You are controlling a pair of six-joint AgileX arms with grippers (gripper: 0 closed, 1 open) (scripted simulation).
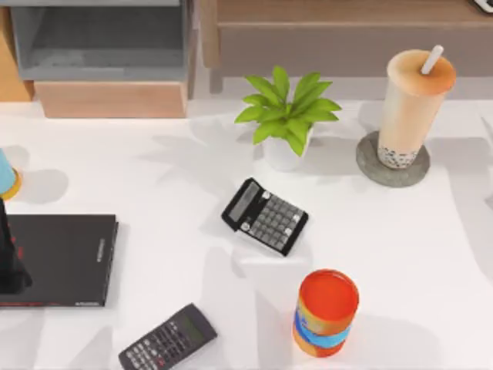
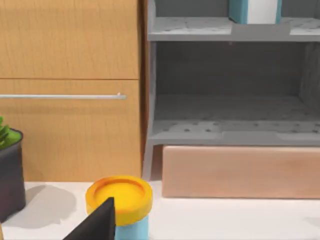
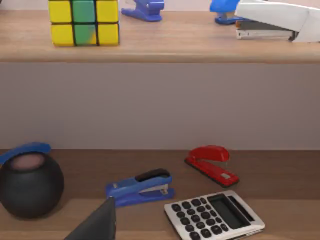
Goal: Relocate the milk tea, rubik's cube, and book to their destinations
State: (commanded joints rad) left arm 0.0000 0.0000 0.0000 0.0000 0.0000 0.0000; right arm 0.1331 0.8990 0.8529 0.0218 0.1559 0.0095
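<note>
- Left tool [image 1: 8,270] sits over the black book [image 1: 65,258] at the bench's [image 1: 400,254] left edge; its opening cannot be told.
- Milk tea [image 1: 412,104] stands upright on the grey coaster [image 1: 368,166], far right, well apart from that tool.
- Rubik's cube [image 3: 84,22] rests on a wooden shelf [image 3: 165,47].

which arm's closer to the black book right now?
Left. The left arm stands over the black book at the top view's left edge. The right arm isn't visible over the table there; its wrist view faces the wooden shelf holding the rubik's cube.
</note>
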